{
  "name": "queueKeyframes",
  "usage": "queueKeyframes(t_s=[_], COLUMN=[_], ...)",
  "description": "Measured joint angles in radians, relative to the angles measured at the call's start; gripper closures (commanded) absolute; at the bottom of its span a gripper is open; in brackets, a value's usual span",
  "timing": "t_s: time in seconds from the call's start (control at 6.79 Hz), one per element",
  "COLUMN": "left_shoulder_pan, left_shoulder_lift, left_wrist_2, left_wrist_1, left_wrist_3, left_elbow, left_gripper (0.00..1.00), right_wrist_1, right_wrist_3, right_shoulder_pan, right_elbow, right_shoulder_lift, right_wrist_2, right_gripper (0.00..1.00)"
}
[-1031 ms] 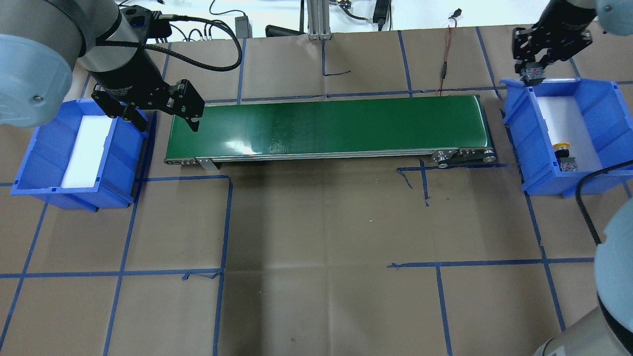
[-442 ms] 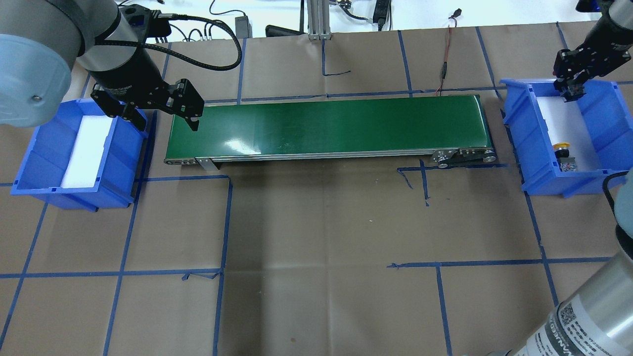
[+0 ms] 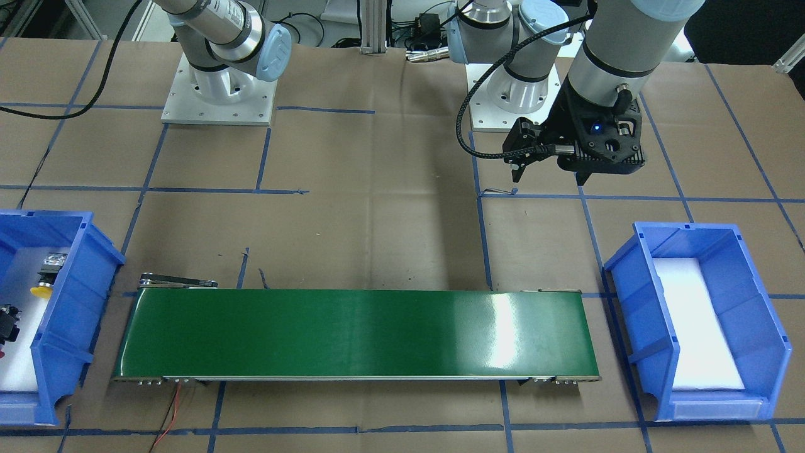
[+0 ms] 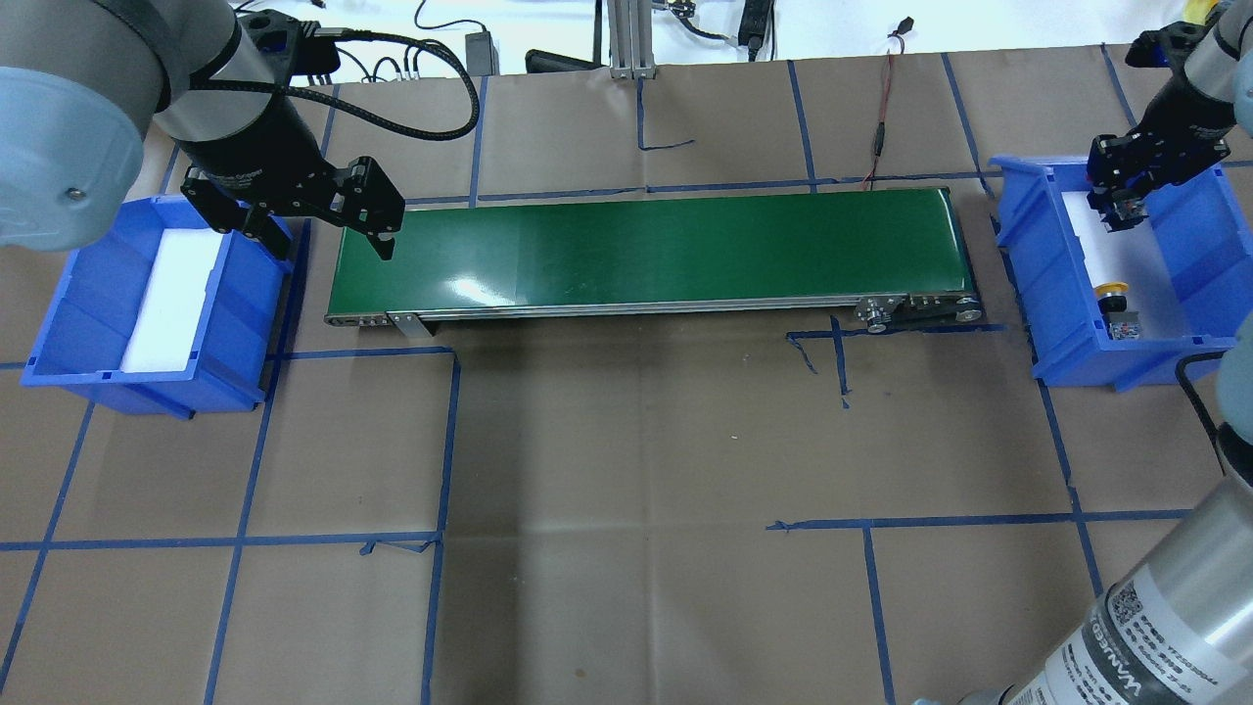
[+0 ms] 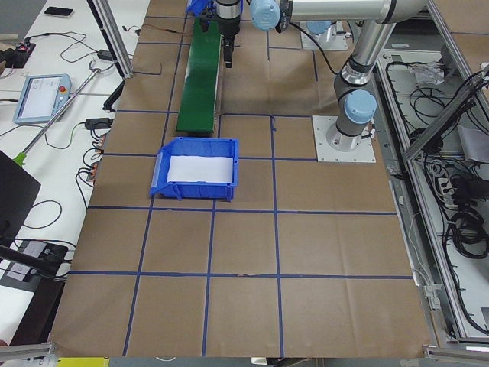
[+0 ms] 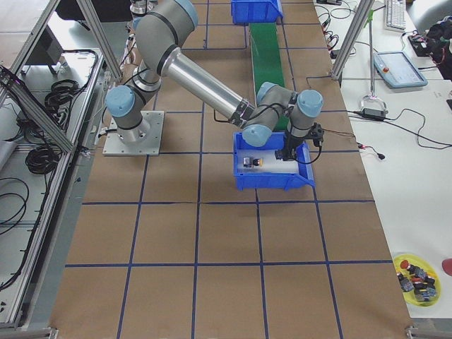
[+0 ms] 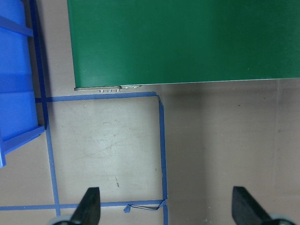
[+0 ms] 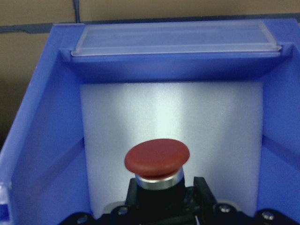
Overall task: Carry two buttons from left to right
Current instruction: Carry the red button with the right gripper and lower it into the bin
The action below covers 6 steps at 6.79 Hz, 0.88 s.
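Note:
My right gripper [image 4: 1121,201] is shut on the red button [image 8: 157,159] and holds it low inside the far end of the right blue bin [image 4: 1038,264], over its white foam. In the right wrist view the fingers [image 8: 201,187] clamp the button's black collar. The yellow button [image 4: 1112,289] lies on the foam at the bin's near end; it also shows in the front view [image 3: 41,289]. My left gripper [image 4: 328,240] is open and empty, hovering high over the bare table in front of the conveyor's left part.
A green conveyor belt [image 4: 646,250] runs between the two bins. The left bin holds only white foam [image 4: 171,299]. Blue tape lines cross the brown table. A yellow dish of spare buttons [image 6: 417,272] sits at the table's corner in the right view.
My right gripper has carried the red button from above the right bin's far rim down and inward over the foam. The left arm has not moved.

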Motion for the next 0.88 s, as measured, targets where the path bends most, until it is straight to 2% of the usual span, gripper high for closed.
queueKeyframes(t_s=[0.88], left_shoulder_pan=[0.000], left_shoulder_lift=[0.000], left_wrist_2=[-0.001], left_wrist_1=[0.000], left_wrist_3=[0.000], left_elbow=[0.000], left_gripper=[0.00], right_wrist_1=[-0.062], right_wrist_3=[0.000], right_shoulder_pan=[-0.009], right_elbow=[0.037], right_shoulder_lift=[0.056], right_wrist_2=[-0.045], right_gripper=[0.93])
